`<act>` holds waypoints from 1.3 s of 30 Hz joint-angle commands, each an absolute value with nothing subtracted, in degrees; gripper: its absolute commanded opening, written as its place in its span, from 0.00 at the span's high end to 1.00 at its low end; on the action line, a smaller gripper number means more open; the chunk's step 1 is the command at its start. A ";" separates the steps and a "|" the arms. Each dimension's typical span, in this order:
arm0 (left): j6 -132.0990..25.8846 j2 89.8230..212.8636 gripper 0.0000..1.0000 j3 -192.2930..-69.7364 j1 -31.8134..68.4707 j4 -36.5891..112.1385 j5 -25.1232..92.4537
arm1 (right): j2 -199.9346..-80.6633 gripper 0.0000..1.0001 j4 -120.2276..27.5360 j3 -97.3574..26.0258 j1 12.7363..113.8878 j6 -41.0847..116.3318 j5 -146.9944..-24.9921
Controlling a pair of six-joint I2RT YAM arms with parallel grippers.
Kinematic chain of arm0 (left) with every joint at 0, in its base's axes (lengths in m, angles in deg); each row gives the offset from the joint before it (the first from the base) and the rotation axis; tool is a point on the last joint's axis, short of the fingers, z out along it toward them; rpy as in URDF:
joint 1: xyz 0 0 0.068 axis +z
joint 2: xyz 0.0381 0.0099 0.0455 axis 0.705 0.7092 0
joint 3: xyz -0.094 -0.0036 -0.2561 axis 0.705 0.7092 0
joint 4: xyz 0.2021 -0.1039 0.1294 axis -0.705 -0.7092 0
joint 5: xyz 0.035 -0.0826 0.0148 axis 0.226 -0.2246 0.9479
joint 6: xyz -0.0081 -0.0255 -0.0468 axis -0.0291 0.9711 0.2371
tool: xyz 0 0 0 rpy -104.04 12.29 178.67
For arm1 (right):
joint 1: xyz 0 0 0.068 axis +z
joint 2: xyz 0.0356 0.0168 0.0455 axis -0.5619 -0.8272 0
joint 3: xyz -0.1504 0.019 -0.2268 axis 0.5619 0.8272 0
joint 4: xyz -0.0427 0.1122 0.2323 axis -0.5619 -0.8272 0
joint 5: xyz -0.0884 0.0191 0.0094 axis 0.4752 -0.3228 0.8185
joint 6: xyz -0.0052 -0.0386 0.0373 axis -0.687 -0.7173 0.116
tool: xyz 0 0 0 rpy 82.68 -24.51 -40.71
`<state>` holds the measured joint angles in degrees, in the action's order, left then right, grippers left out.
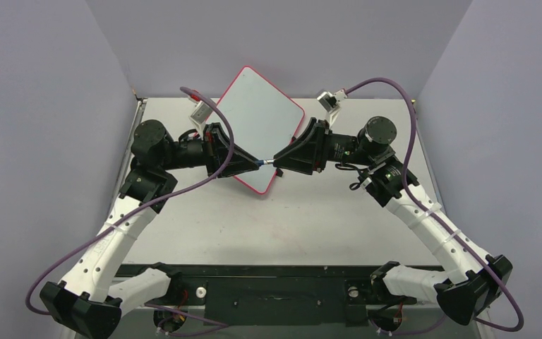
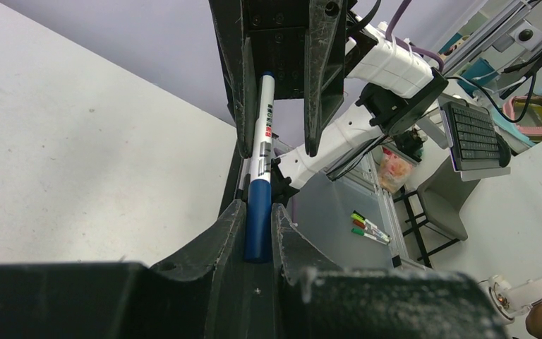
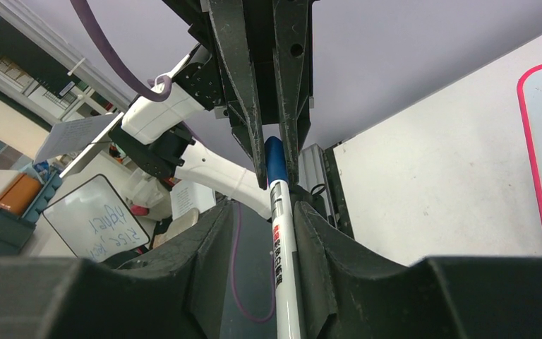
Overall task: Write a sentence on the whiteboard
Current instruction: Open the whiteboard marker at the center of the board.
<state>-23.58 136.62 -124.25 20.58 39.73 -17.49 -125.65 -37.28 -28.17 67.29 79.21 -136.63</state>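
The whiteboard (image 1: pixel 261 116) lies tilted at the back centre of the table, and the part of its white face that shows is blank. Its red rim (image 3: pixel 531 141) shows in the right wrist view. No sentence is visible. A marker (image 1: pixel 265 162) hangs level between both grippers above the board's near corner. My left gripper (image 1: pixel 254 161) (image 2: pixel 257 208) is shut on the marker's blue cap (image 2: pixel 257 226) (image 3: pixel 274 157). My right gripper (image 1: pixel 277 161) (image 3: pixel 262 208) is open around the white barrel (image 3: pixel 284 247) (image 2: pixel 262 134). The barrel lies against one finger, with a gap to the other.
The grey table (image 1: pixel 289 219) is boxed in by lilac walls on three sides. A black rail (image 1: pixel 275 286) runs along the near edge between the arm bases. Off the table stand a shelf with spare markers (image 2: pixel 367 227), a keyboard (image 2: pixel 476 134) and a small written-on board (image 3: pixel 95 219).
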 commanded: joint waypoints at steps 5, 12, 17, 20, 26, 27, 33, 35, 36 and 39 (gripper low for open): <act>-23.40 137.04 1.00 -124.92 20.70 43.75 -17.82 | -127.07 0.68 -36.08 -31.01 69.37 78.08 -136.89; -23.77 137.05 1.00 -125.18 20.69 43.60 -17.93 | -128.13 0.72 -39.61 -32.09 70.22 75.80 -136.23; -24.19 137.17 1.00 -125.00 20.74 43.20 -17.93 | -128.65 0.75 -40.40 -32.56 70.73 75.08 -136.02; -24.31 137.27 1.00 -124.91 20.74 43.06 -17.92 | -128.91 0.79 -40.67 -32.71 71.02 74.96 -136.01; -24.88 137.28 1.00 -124.83 20.75 42.55 -17.84 | -129.59 1.00 -42.80 -33.16 71.34 73.41 -135.63; -24.90 137.28 1.00 -124.75 20.75 42.50 -17.84 | -129.61 1.00 -43.00 -33.16 71.35 73.29 -135.47; -25.31 136.81 1.00 -124.07 21.45 42.06 -17.74 | -129.10 1.00 -43.93 -32.42 71.03 72.53 -134.96; -25.04 136.39 1.00 -123.40 23.26 41.91 -17.91 | -128.64 1.00 -43.84 -31.92 70.67 72.48 -134.94; -24.56 136.01 1.00 -123.20 23.85 42.04 -18.28 | -128.23 1.00 -43.83 -31.70 70.20 72.47 -134.95; -23.61 135.40 1.00 -121.92 26.24 42.90 -18.87 | -127.31 1.00 -43.20 -30.42 68.46 72.85 -134.71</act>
<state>-23.80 136.40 -123.16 23.64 40.32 -20.05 -128.01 -44.60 -31.03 68.60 73.51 -135.50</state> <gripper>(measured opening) 0.111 0.098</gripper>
